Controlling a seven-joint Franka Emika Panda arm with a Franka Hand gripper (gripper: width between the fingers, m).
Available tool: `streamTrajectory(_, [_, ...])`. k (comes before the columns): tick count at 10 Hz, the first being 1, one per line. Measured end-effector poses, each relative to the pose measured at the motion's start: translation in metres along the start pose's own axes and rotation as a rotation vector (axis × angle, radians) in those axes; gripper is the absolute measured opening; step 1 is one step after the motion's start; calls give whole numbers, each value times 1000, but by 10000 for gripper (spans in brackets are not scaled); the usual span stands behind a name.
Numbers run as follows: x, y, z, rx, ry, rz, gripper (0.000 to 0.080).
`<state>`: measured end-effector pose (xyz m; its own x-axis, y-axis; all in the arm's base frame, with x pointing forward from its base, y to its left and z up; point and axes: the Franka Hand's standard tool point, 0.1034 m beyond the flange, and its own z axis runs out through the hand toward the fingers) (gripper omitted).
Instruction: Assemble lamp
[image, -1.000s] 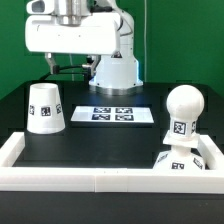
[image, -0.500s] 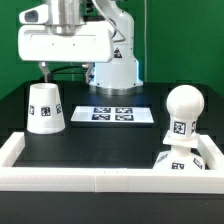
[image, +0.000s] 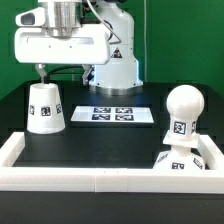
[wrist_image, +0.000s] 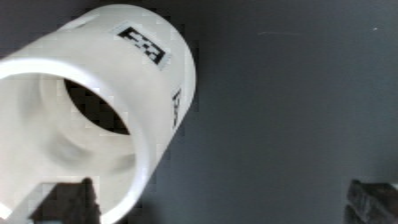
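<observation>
The white tapered shade (image: 45, 107) stands on the black table at the exterior view's left, tags on its side. My gripper (image: 63, 74) hangs open just above it, shifted toward the exterior view's right. In the wrist view the shade (wrist_image: 107, 110) shows its open end, one fingertip (wrist_image: 71, 200) is over its rim, and the gripper (wrist_image: 222, 205) holds nothing. The round bulb (image: 183, 108) stands upright at the right. The flat base (image: 186, 160) lies directly under it, partly hidden by the wall.
The marker board (image: 120, 114) lies flat in the middle at the back. A low white wall (image: 100, 178) runs along the front and up both sides. The arm's white pedestal (image: 116, 70) stands behind the marker board.
My gripper has moved toward the exterior view's left and slightly down, closer over the shade. The shade, bulb and base have not moved.
</observation>
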<state>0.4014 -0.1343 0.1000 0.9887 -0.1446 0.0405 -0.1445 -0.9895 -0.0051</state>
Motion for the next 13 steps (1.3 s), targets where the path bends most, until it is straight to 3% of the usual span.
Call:
streamTrajectory(3, [-4,5,11,-17,2,-28,698])
streamTrajectory(5, [-4,5,11,-17,2,-28,446])
streamTrajectory(6, [-4,5,11,-17,2,-29,446])
streamTrajectory(8, [-4,5,11,-17,2,-29,122])
streamTrajectory(9, [-3,4,10,-17,4,-29,122])
streamTrajectory(10, [-2,4,10,-17,5,-29,48])
streamTrajectory(13, [-2,4,10,-17,5,-30,48])
